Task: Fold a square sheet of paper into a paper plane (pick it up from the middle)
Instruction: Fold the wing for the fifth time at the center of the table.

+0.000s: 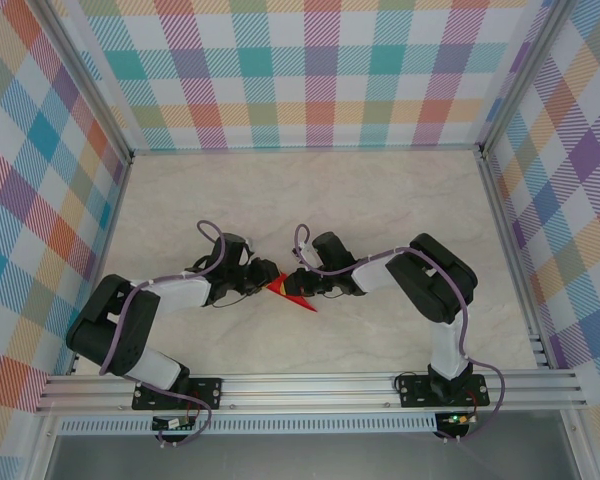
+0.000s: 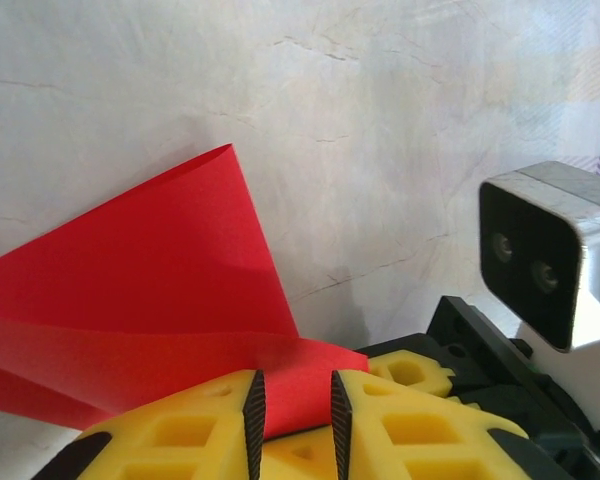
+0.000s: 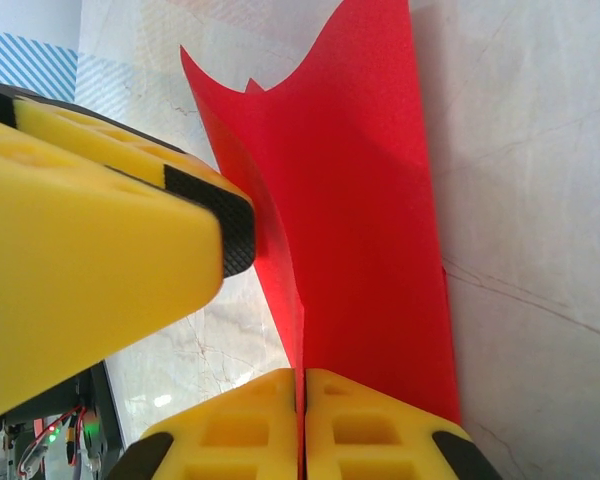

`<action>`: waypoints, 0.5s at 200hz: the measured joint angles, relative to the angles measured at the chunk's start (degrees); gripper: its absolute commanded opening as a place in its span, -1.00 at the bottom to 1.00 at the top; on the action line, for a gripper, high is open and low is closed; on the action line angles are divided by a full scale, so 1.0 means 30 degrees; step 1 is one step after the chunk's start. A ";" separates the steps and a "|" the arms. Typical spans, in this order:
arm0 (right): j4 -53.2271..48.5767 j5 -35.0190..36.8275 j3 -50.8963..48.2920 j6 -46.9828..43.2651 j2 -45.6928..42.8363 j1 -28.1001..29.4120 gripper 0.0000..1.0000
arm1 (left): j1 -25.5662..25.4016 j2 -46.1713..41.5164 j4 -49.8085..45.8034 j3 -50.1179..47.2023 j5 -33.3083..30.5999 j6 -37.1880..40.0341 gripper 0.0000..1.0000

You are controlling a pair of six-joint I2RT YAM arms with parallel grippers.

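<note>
Status: thin red folded paper sheet (image 1: 292,293) held at frame centre above pale marbled table (image 1: 380,200); right gripper (image 3: 302,390) clamped on fold, likely anchoring crease; left gripper (image 2: 293,405) jaws narrowly apart, paper between, 2nd pinch judged pending.

The paper (image 2: 130,300) is red, the fingers (image 2: 180,440) yellow and black, the walls (image 1: 320,70) plaid.

Counter (image 1: 380,200): pale, marble-patterned surface with fine dark veins, extending beneath, beyond and to both sides of the left tool (image 1: 263,275) and the right tool (image 1: 298,282). Wall panels (image 1: 310,70) in a multicoloured plaid stand well beyond the tools and to either side, framed by aluminium corner posts (image 1: 88,90). An aluminium rail (image 1: 310,385) runs across the counter's near edge, behind both tools.
</note>
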 measured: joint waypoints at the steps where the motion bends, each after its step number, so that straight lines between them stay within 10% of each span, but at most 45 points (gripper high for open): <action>1: 0.0000 0.0000 0.0000 0.0007 0.0000 0.0000 -0.84 | 0.0000 0.0007 -0.0015 0.0000 -0.0007 0.0000 -0.51; 100: -0.0036 -0.0605 -0.0168 0.0860 -0.0619 -0.0474 -0.61 | 0.0000 0.0131 -0.0401 0.0000 -0.0423 0.0015 -0.52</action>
